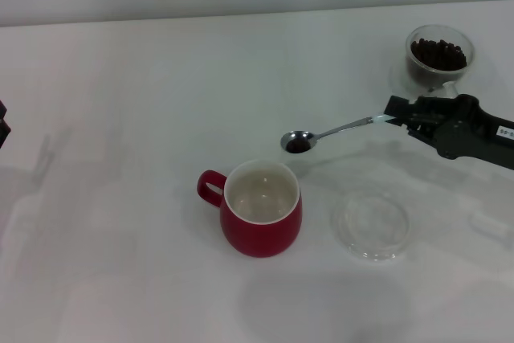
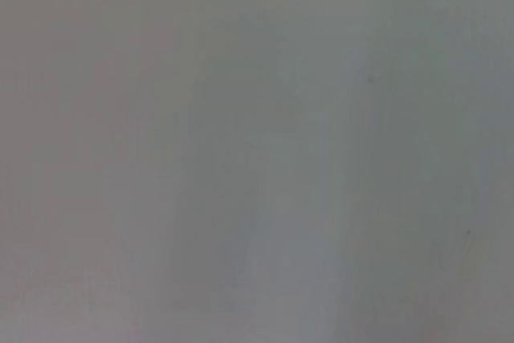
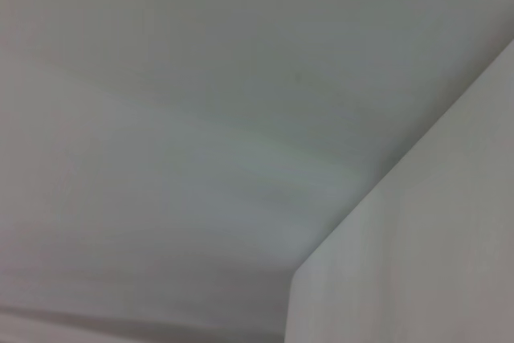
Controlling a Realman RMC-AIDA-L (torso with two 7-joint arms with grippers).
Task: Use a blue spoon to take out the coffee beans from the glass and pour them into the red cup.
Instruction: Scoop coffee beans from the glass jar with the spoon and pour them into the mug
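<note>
My left gripper (image 1: 2,122) sits parked at the far left edge of the table (image 1: 120,78), only a dark sliver of it in view, and I cannot tell how its fingers stand.

Next comes the red cup (image 1: 263,213), upright, its loop handle pointing left and its white inside looking empty. I judge it heavy and stable enough to stay put while I tip beans in.

Just beyond its far rim hangs the bowl of the blue spoon (image 1: 321,134), level and carrying a small dark load of coffee beans (image 1: 298,146). The spoon's long axis runs from the bowl up and right to the pale handle, so the bowl points left toward the cup. It seems light, stiff and slick, and the loose beans will roll off at any tilt, so the handle end is the right hold.

Below the stem a flat clear glass dish (image 1: 372,225) lies on the table.

At the right, my right gripper (image 1: 399,114) pinches the handle end. Behind it stands the glass (image 1: 438,55), fragile, with more beans inside.
</note>
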